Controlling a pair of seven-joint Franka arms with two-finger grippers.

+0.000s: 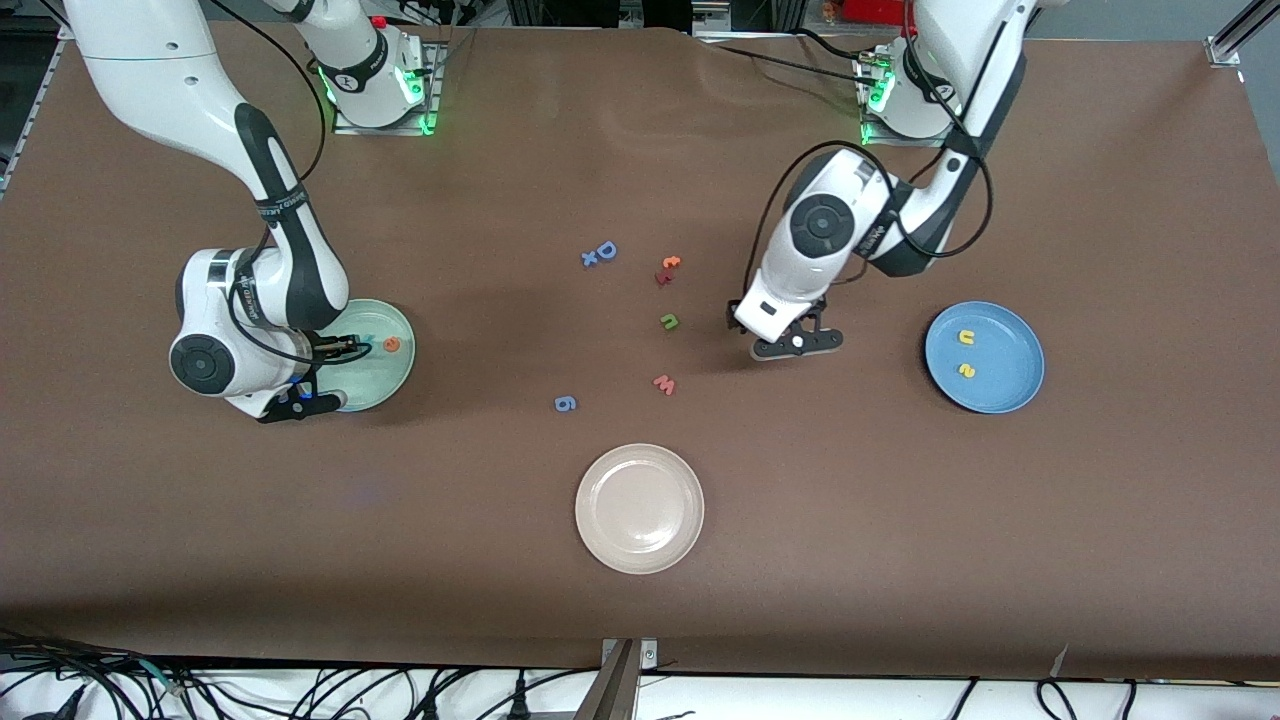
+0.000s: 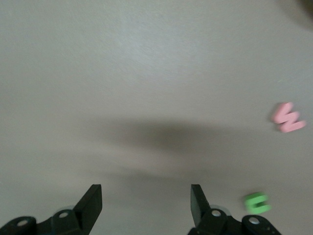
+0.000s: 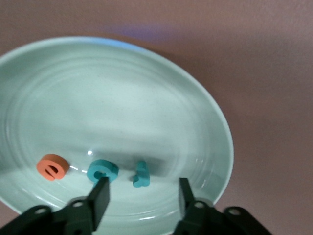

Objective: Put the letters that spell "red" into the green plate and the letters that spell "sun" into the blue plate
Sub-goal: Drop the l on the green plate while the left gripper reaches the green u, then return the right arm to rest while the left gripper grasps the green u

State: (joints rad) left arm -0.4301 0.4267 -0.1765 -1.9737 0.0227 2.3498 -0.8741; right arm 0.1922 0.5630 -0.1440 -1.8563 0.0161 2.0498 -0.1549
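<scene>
The round pale mint-green plate (image 1: pixel 395 375) sits on the brown surface (image 1: pixel 900 520) toward the right arm's end. In it lie three small foam letters: the orange "e" (image 3: pixel 53 167), the teal "d" (image 3: pixel 102 170) just beside it, and the teal "r" (image 3: pixel 140 175) next to that. The right end effector (image 3: pixel 142 196) hangs low over this plate with its fingers apart and nothing between them; the teal "r" lies just under the gap.

The round medium-blue plate (image 1: pixel 1020 395) lies toward the left arm's end and holds two small yellow letters, the "u" (image 1: pixel 966 338) and, nearer to the front camera, the "s" (image 1: pixel 966 370).

The round beige-white plate (image 1: pixel 640 508) sits nearest the front camera, mid-surface.

The small green "n" (image 1: pixel 669 321) lies on the bare surface between the coloured plates, with a pink "w" (image 1: pixel 664 384) nearer the camera. The left end effector (image 2: pixel 145 203) is over bare surface beside the green "n", fingers apart and holding nothing.
</scene>
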